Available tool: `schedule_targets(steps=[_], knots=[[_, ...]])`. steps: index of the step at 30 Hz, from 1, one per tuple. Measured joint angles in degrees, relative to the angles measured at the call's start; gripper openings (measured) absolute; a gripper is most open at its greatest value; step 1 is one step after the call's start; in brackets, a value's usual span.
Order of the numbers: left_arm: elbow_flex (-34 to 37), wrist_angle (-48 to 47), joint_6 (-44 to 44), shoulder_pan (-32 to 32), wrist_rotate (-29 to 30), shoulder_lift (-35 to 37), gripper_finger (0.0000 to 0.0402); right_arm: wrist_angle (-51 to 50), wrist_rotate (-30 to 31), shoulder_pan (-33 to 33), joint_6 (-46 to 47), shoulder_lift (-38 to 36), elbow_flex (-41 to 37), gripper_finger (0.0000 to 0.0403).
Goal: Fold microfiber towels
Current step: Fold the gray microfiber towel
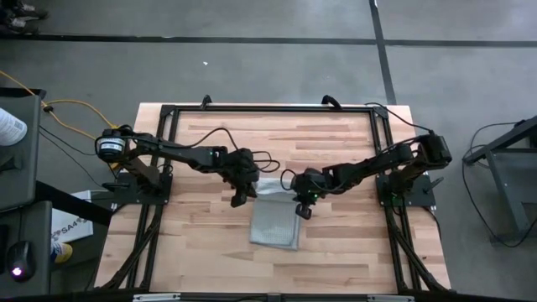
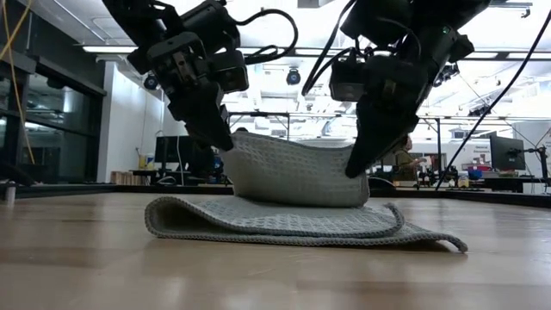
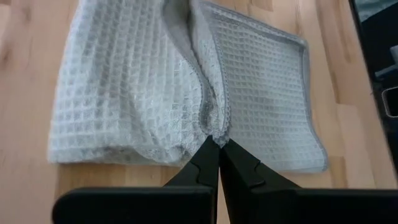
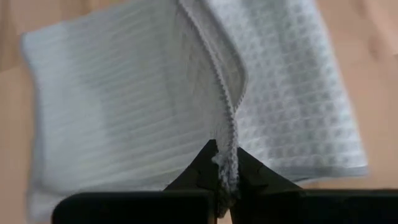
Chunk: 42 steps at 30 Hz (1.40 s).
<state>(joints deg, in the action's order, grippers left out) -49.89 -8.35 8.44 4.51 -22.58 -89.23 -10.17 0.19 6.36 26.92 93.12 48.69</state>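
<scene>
Both jaws are pinched shut on the towel (image 1: 277, 220): the left gripper (image 1: 239, 199) and right gripper (image 1: 302, 209) each hold a corner lifted above the bench (image 1: 201, 243), while the lower layer lies flat near the bench's middle.

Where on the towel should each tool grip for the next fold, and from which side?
Judging by its pose, the two corners of the raised edge of the towel, from above: left tool and right tool pinch there already, the rest lying flat.
</scene>
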Motion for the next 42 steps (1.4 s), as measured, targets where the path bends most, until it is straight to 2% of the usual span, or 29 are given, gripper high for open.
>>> schedule_targets(steps=[5,9,15,28,34,42], knots=[[-0.7,1.1,-2.5,2.3,5.0,0.0,0.0,0.0,3.1,-2.7,-1.6,0.0,0.0,0.0004],[-1.1,1.2,-3.8,6.2,5.2,0.0,0.0,-0.4,3.4,-5.2,-3.9,0.0,0.0,0.0004],[-1.1,2.0,-6.5,10.3,5.2,0.2,0.0,-0.6,7.3,-9.0,-8.5,-0.2,0.1,0.0004],[-5.8,2.3,-11.6,16.6,5.6,0.3,0.0,1.9,7.5,-18.3,-16.7,-1.4,0.1,0.0004],[-5.8,0.9,-11.7,16.5,5.6,0.3,0.0,1.7,8.6,-19.3,-18.2,-4.3,0.1,0.0004],[-5.8,-6.5,-10.6,14.7,5.2,0.3,0.0,-2.9,4.0,-14.8,-12.5,-6.3,0.1,0.0004]])
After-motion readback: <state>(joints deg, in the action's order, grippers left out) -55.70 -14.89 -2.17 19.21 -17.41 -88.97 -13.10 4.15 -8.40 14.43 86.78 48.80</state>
